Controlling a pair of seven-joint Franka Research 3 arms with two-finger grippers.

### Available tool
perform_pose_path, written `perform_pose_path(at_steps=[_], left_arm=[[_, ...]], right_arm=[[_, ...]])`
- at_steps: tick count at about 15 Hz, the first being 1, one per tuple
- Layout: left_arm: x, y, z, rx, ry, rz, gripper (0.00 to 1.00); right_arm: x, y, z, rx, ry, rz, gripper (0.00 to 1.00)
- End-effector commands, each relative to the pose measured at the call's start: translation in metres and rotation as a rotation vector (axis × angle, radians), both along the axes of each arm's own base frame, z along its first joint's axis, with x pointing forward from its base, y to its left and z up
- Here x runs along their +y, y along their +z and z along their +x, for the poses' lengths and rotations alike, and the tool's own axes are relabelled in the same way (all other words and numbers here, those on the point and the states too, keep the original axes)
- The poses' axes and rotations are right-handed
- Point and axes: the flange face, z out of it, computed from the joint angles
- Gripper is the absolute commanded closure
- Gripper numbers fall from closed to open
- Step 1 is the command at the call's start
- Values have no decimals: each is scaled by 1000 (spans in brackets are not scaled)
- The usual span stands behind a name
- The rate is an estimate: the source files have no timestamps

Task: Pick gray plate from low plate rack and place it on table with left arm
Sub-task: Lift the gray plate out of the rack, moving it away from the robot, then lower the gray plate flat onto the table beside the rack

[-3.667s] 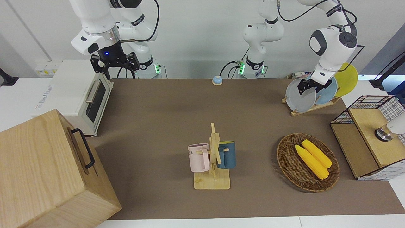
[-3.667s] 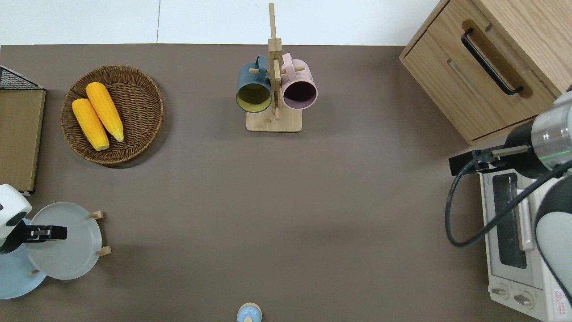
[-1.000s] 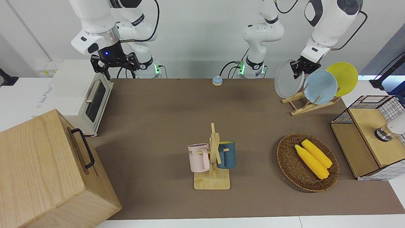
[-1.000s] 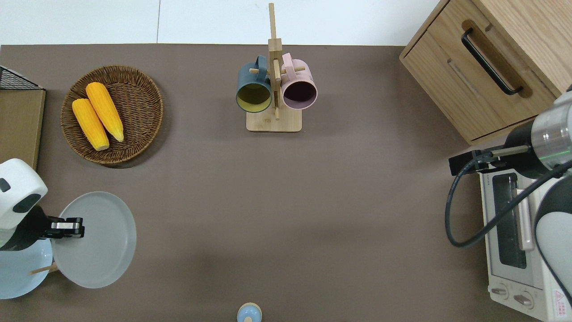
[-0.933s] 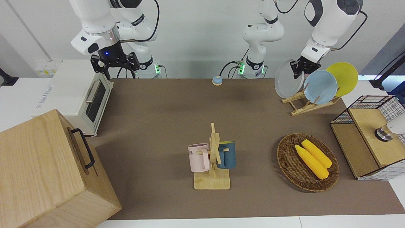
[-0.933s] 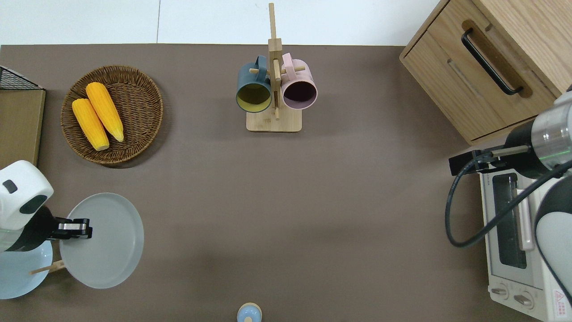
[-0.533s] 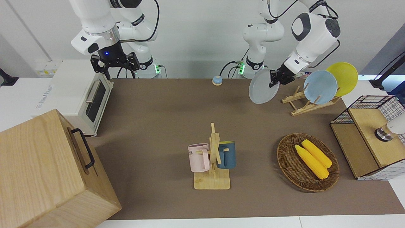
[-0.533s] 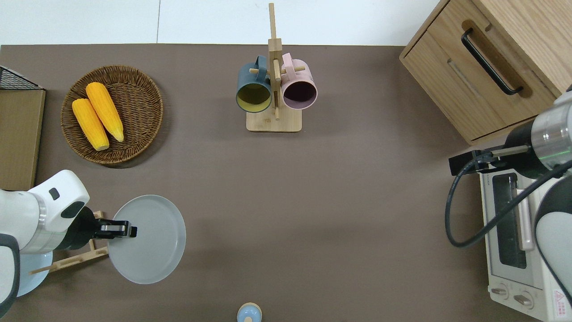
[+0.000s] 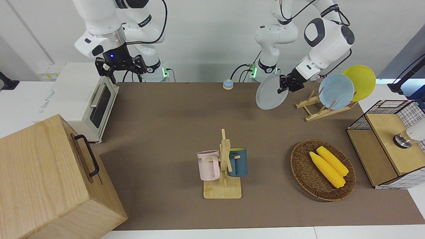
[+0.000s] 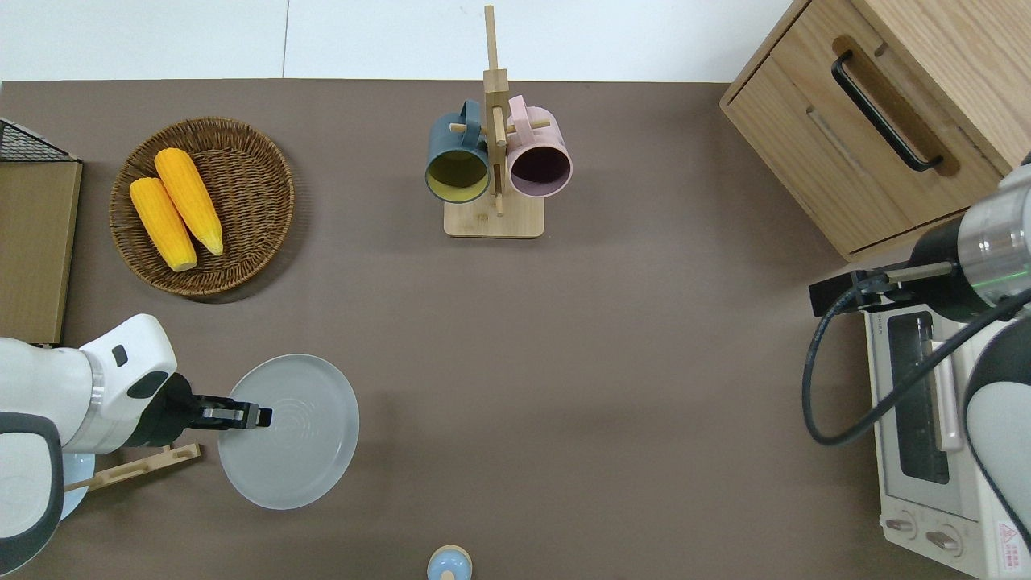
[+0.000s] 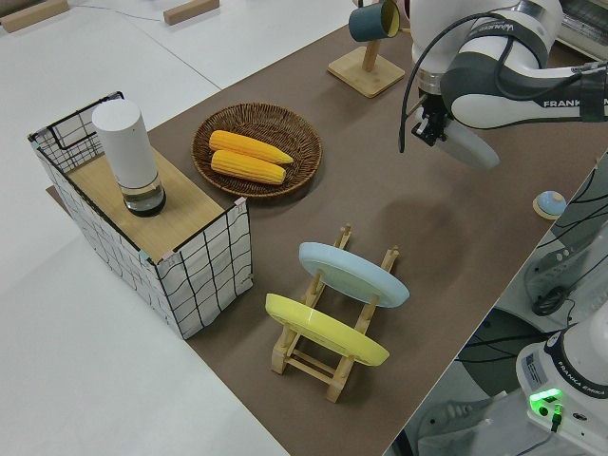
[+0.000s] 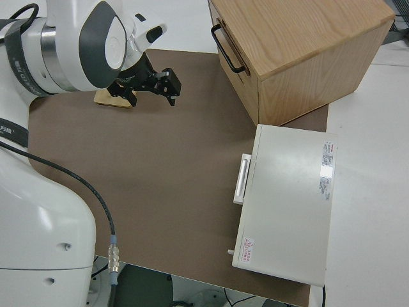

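So at this point the left gripper (image 10: 259,416) had its fingers pinched onto the rim of the gray plate (image 10: 302,443), holding it up in the air over bare mat on the table (image 10: 564,387), just off the end of the low plate rack (image 9: 320,111) toward the middle of the table. The plate was clear of the rack, not touching the pegs at all. In the front view it hung tilted, face angled toward the camera, not flat, which makes sense to me: grabbing it by the edge is pretty much the only way a two-finger gripper gets a plate out of slanted slots, and it would need leveling before it goes down. The light-blue plate (image 9: 336,91) and yellow plate (image 9: 362,79) sat in the rack, leaning on their pegs. There was plenty of open mat under the plate, well apart from the wicker basket (image 10: 242,161) with the corn (image 10: 175,206) and the mug stand (image 10: 494,216), so my guess is it gets lowered right around there. The right arm was parked, its gripper (image 9: 120,68) with fingers spread apart and nothing in them.
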Motion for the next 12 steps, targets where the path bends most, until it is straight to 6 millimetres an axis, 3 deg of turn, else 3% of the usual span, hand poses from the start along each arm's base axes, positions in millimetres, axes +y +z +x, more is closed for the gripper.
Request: perform_pose_path(at_steps=[1, 12], left_arm=[[14, -28, -1, -25, -37, -39, 1000], [28, -96, -8, -47, -60, -65, 1000]], right_arm=[[-2, 4, -2, 4, -16, -2, 17], [-1, 4, -2, 2, -14, -3, 17]])
